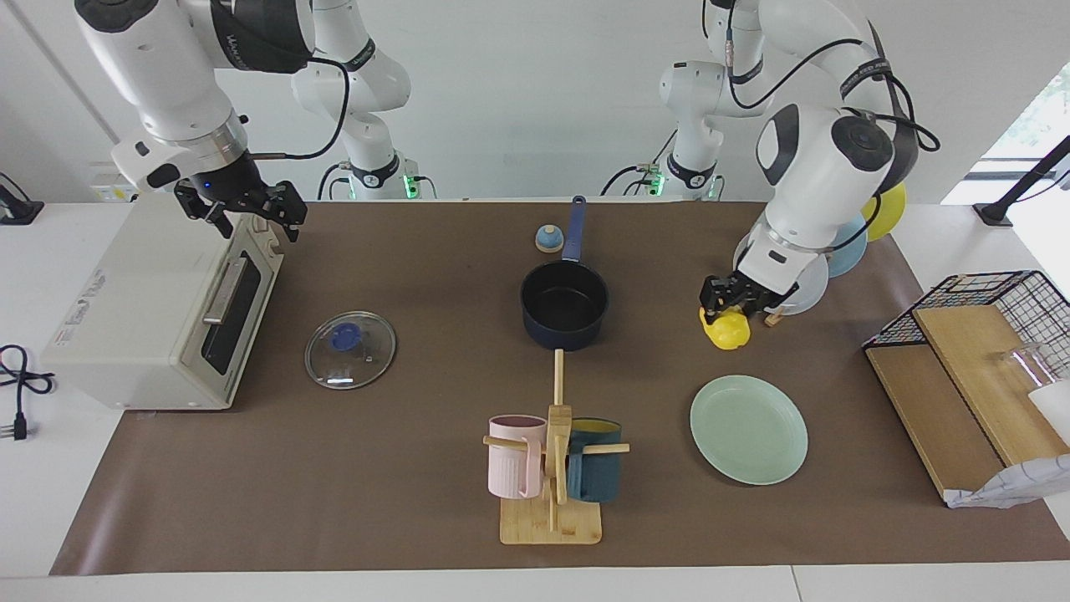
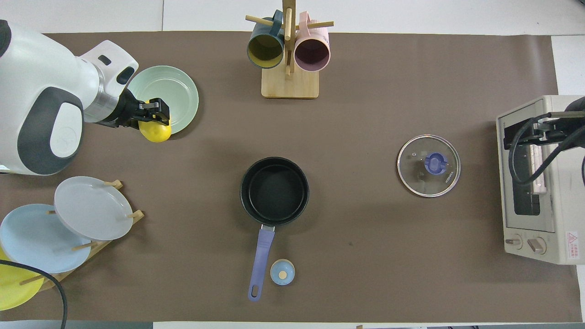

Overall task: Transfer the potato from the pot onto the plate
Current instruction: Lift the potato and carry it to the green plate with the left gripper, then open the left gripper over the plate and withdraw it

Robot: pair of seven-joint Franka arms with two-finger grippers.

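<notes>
1. Overhead view: left gripper [image 2: 153, 109] clenched around the yellow potato [image 2: 155, 131], in the air over the mint plate's [image 2: 176, 91] seven o'clock rim.
2. Dark pot [image 2: 274, 190] sits mid-table.
3. Right gripper [image 1: 247, 209] waits spread open over the toaster oven [image 1: 159, 309].

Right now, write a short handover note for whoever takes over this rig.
Left hand: shut on the potato, up in the air over the mint plate's rim.
Right hand: open, waiting over the toaster oven.
Done: potato is out of the pot, which is empty.
Left: carry it over the plate, lower it, release.
</notes>
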